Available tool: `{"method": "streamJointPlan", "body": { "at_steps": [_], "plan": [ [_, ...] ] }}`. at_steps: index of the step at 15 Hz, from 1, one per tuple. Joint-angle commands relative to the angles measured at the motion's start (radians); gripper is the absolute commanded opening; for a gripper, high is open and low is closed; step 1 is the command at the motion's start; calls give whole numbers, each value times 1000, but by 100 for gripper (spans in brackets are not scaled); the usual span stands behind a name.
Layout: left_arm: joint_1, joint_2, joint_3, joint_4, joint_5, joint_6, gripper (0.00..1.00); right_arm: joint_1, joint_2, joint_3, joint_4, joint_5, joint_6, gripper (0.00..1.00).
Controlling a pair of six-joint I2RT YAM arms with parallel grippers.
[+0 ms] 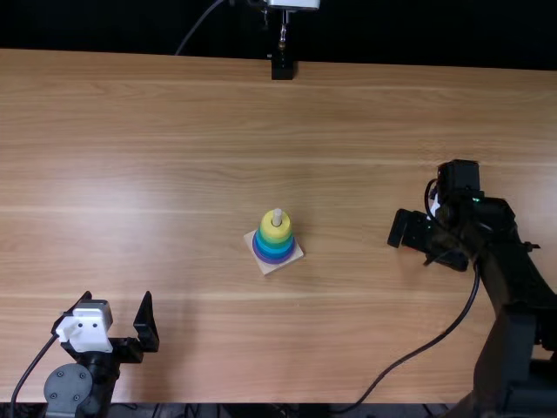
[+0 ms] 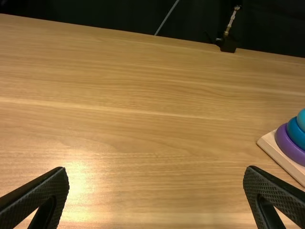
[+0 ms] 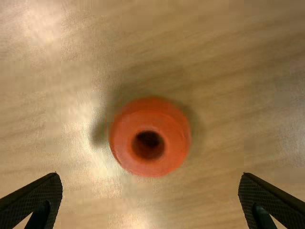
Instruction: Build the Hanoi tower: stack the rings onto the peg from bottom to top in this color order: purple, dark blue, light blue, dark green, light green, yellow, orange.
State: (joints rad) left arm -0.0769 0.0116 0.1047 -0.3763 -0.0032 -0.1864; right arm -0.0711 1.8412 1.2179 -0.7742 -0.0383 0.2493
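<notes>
right gripper (image 3: 150, 174): you're holding it wide open over the orange ring (image 3: 123, 143) | ring is lying flat on wooden table (image 3: 248, 71) | likely handling light, stiff, bit slick; you're wanting opposite outer sides, mid-height

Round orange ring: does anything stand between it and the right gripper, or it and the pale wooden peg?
Nothing visible. The right gripper is open, facing the ring; apart from its own fingers, only light brown table lies towards the peg, whose tip is free.
</notes>
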Motion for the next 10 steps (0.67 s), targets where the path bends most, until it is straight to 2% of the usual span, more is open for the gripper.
{"method": "streamJointPlan", "body": {
  "at_steps": [1,10],
  "plan": [
    [6,-12,-105,-82,9,4,100,-7,27,38,2,-10,1,100],
    [6,-12,-105,-82,9,4,100,-4,108,103,7,-10,3,100]
  ]
}}
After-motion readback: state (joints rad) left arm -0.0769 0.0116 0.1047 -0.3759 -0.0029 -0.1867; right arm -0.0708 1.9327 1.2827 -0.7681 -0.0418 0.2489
